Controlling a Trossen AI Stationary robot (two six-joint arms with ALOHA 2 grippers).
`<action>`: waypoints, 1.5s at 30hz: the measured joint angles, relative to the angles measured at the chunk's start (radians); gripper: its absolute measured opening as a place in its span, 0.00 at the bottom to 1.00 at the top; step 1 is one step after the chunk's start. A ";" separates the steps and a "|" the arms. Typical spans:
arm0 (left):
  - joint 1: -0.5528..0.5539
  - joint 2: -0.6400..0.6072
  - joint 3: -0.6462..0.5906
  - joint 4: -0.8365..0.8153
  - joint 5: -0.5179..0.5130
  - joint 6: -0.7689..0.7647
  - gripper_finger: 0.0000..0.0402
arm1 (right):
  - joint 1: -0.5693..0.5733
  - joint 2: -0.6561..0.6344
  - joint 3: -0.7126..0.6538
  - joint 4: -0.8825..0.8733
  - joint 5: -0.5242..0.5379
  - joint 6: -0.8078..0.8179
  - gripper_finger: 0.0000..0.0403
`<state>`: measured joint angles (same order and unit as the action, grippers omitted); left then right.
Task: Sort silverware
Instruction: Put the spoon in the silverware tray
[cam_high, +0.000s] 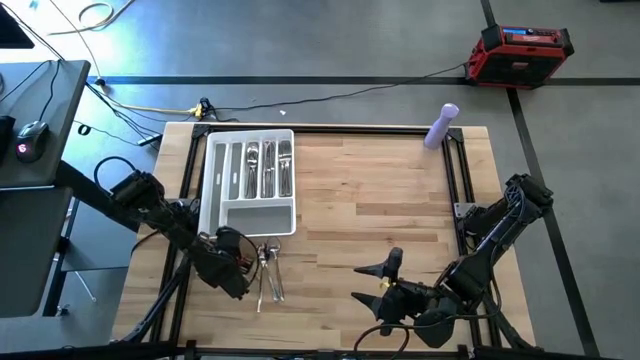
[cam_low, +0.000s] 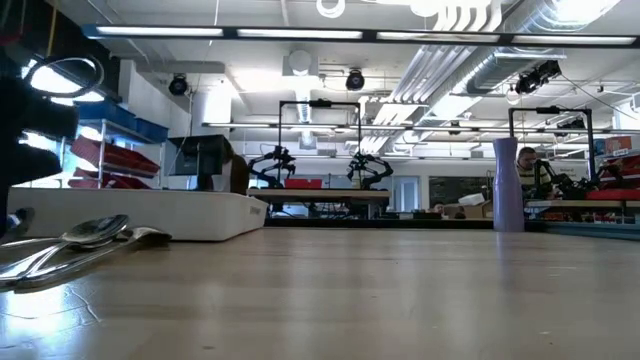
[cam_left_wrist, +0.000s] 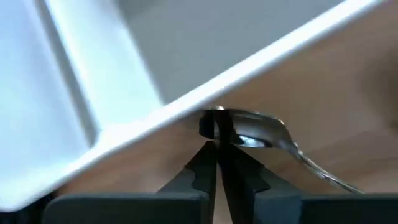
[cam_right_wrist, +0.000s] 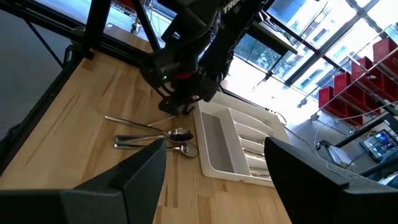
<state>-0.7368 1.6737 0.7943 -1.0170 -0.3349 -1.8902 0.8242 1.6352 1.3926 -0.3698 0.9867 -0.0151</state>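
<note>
1. From above, my left gripper sits pressed together at the top of a small pile of silverware on the wooden table, just near of the white tray. The pile looks like three or four pieces, though I cannot count them surely. More pieces lie in three of the tray's long slots. My right gripper waits partly open at the near edge, right of centre. One purple bottle stands at the far right.
2. At table height, spoon bowls and handles lie at the left, in front of the tray; one bottle stands to the right.
3. My left wrist shows my fingers closed, pinching the end of one spoon right beside the tray wall.
4. My right wrist shows my two fingers apart, and the loose pile beside the tray, under my left arm.
</note>
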 joint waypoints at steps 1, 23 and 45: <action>0.000 0.000 0.012 0.001 0.003 0.011 0.01 | 0.000 0.000 0.000 0.000 0.000 0.000 0.63; -0.013 0.000 0.169 0.053 -0.061 -0.077 0.18 | 0.000 0.000 0.000 -0.001 -0.022 0.011 0.63; 0.043 -0.005 0.034 0.190 0.052 -0.171 0.46 | 0.000 0.000 0.000 -0.016 -0.035 0.009 0.63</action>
<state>-0.6940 1.6684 0.8278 -0.8272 -0.2827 -2.0616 0.8242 1.6352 1.3926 -0.3855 0.9520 -0.0061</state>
